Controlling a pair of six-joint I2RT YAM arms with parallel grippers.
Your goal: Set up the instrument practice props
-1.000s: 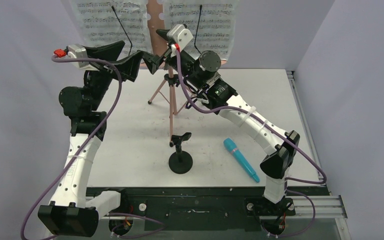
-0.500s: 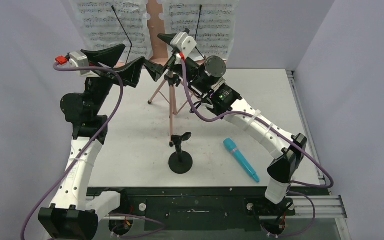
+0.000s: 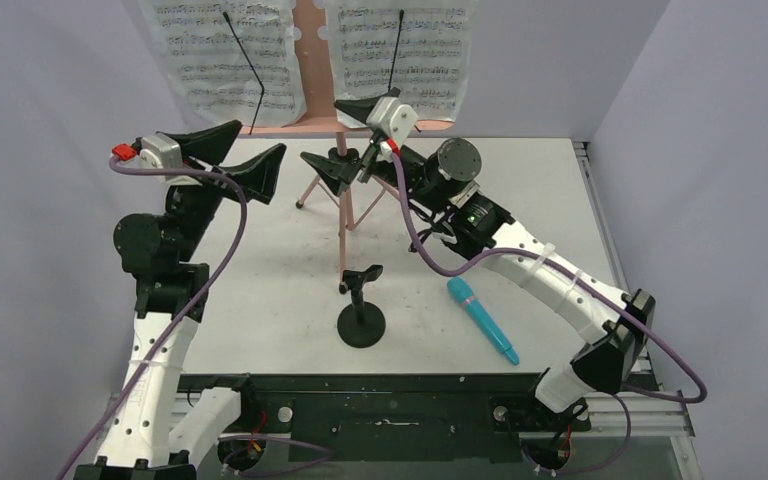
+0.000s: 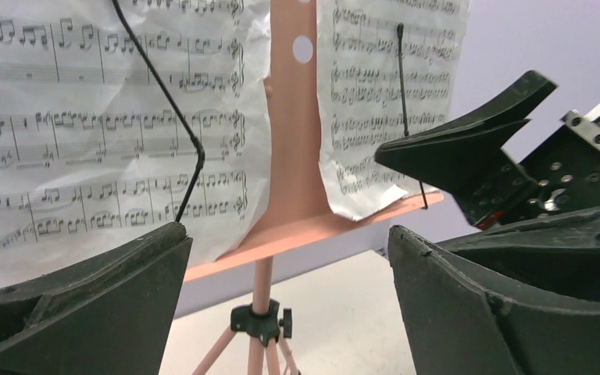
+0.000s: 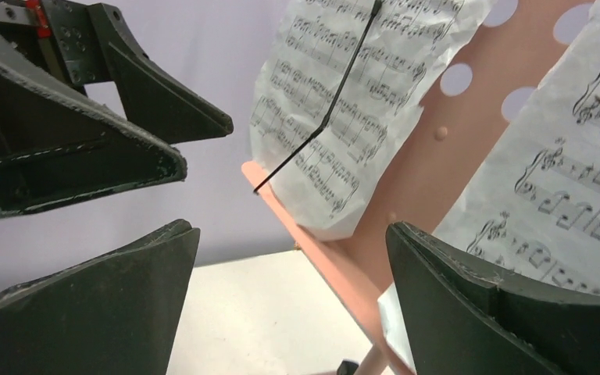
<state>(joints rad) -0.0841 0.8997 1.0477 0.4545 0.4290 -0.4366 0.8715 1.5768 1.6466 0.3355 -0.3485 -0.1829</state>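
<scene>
The pink music stand (image 3: 306, 70) is upright on its tripod at the back of the table, with one sheet-music page (image 3: 222, 50) left and another (image 3: 400, 45) right, each under a black wire arm. My left gripper (image 3: 260, 138) is open just left of the stand's ledge and touches nothing. The right gripper (image 3: 322, 132) is open in front of the ledge, also empty. In the left wrist view the stand (image 4: 293, 156) is beyond the open left gripper (image 4: 285, 233). The teal microphone (image 3: 481, 318) lies on the table beside the black mic stand (image 3: 361, 315).
The tripod's legs (image 3: 342, 225) spread over the table's middle, one reaching close to the mic stand. Walls close in the table on the left, back and right. In the right wrist view the left gripper (image 5: 86, 156) is at the upper left, near the right gripper (image 5: 291, 230).
Both grippers have opened wider and drawn back from the stand's ledge toward the near side. The right arm has also shifted to the right. The stand and pages stay put.
</scene>
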